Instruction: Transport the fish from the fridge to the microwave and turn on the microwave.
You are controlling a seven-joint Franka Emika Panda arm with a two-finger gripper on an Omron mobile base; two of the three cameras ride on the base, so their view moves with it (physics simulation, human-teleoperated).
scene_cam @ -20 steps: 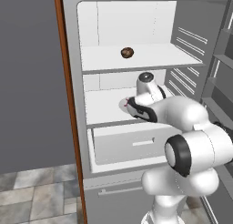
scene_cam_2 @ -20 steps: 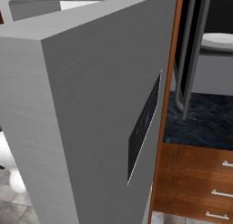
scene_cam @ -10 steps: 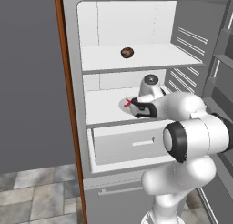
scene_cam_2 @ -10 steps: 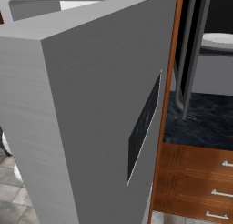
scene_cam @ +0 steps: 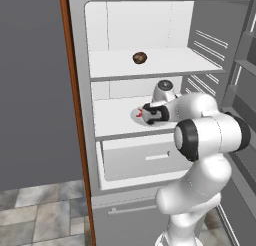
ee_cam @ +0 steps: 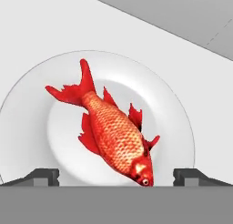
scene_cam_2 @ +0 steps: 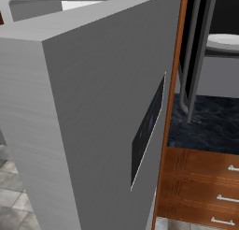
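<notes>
The red-orange fish (ee_cam: 113, 136) lies on a white plate (ee_cam: 32, 95) on the middle shelf of the open fridge (scene_cam: 145, 125). In the left base view only a red sliver of the fish (scene_cam: 138, 113) shows past the hand. My gripper (ee_cam: 116, 176) hovers just over the fish's head, open, one fingertip on each side and neither touching it. From the left base view the gripper (scene_cam: 141, 114) reaches in over the plate (scene_cam: 136, 114). In the right base view the microwave (scene_cam_2: 219, 61) shows at the upper right with its round turntable.
A dark brown ball (scene_cam: 139, 57) rests on the fridge's upper shelf. Below the middle shelf is a drawer with a bar handle (scene_cam: 157, 157). The fridge door (scene_cam_2: 102, 131) blocks most of the right base view. Wooden drawers (scene_cam_2: 205, 187) sit below a dark counter.
The hand has moved left and deeper into the fridge, over the plate, covering most of the fish in the left base view. The arm has gone out of sight in the right base view.
</notes>
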